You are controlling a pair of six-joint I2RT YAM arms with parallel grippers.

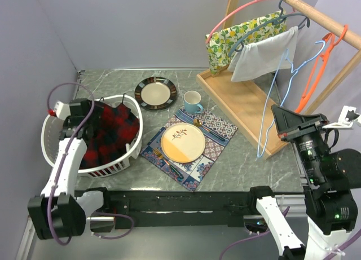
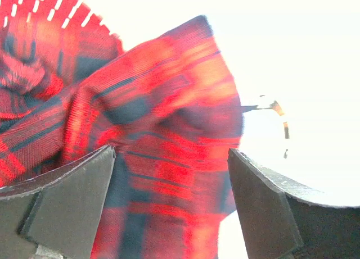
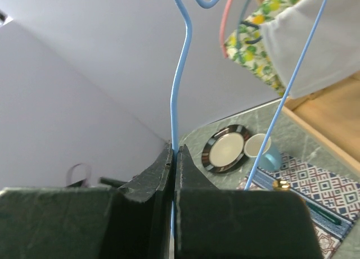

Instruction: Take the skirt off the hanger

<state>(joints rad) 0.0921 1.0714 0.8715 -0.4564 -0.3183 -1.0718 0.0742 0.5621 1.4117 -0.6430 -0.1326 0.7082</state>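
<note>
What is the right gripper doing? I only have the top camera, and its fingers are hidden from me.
Observer: In the right wrist view, the right gripper is shut on the blue wire hanger, with the wire pinched between its fingers.
Operator: And the left side?
Observer: In the left wrist view, the left gripper is open. The red plaid skirt fills the gap between the fingers, but they are not closed on it.
</note>
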